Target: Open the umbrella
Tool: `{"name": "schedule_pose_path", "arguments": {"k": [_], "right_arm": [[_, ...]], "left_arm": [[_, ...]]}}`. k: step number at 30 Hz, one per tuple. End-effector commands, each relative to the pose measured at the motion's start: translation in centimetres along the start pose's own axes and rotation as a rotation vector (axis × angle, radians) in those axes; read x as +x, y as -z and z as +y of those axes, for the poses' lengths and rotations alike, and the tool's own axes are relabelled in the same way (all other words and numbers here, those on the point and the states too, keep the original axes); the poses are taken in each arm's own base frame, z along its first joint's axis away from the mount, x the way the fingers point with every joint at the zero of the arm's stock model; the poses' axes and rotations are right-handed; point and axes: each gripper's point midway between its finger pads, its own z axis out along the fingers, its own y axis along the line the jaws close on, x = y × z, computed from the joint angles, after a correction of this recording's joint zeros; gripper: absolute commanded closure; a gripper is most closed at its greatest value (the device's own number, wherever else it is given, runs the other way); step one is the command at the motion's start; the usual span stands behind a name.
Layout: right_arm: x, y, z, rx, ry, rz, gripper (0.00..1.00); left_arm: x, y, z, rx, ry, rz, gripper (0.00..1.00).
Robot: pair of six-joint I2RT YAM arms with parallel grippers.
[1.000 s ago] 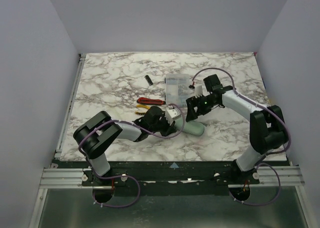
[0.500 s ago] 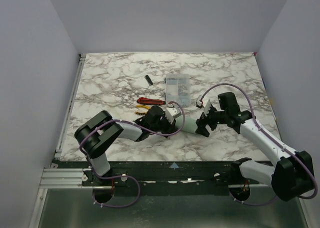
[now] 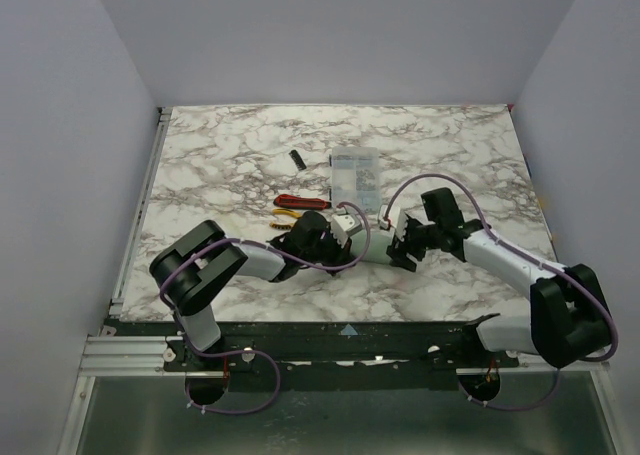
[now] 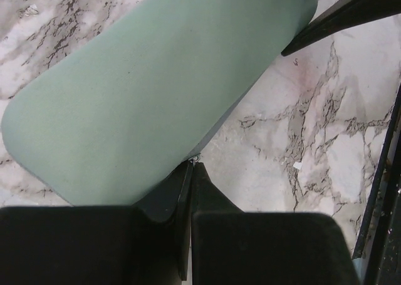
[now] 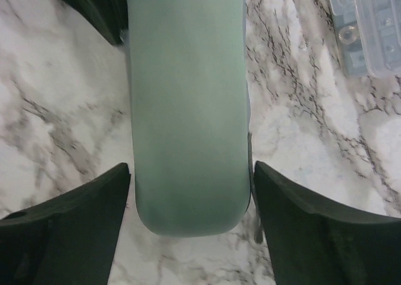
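Right wrist: right tool [image 5: 191, 167] straddles the mint-green umbrella case [image 5: 188, 78], fingers apart.

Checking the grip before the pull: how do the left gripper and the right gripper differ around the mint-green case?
The left gripper is shut, fingertips together at the edge of the mint-green case; the right gripper is open. The left gripper sits beside the case; the right gripper straddles its rounded end, a finger on each side. Both are down at that one case on the marble table.

Mint case [image 5: 186, 109] — inside end effector [image 5: 191, 169]
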Motion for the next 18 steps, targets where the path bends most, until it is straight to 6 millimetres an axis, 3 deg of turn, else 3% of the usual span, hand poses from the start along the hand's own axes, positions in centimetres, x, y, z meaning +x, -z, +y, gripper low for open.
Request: {"name": "schedule_pose_path", "arguments": {"k": [1,9,18], "right_arm": [[2.9,-0.5,-0.6,0.022,0.046,0.11,0.33],[4.9,0.1,-0.3,0.013,0.054,0.209,0.54],[7.6,2.1,1.2,-0.04,0.154,0.307,0.65]], "left_arm": [[-1.2,0.4,0.1,-0.008,0.012,-0.018,1.0],[-0.5,2.7,3.1,-0.122,0.065,-0.005,1.0],[0.1,4.3,4.5,-0.158,0.054,-0.01,1.0]]}}
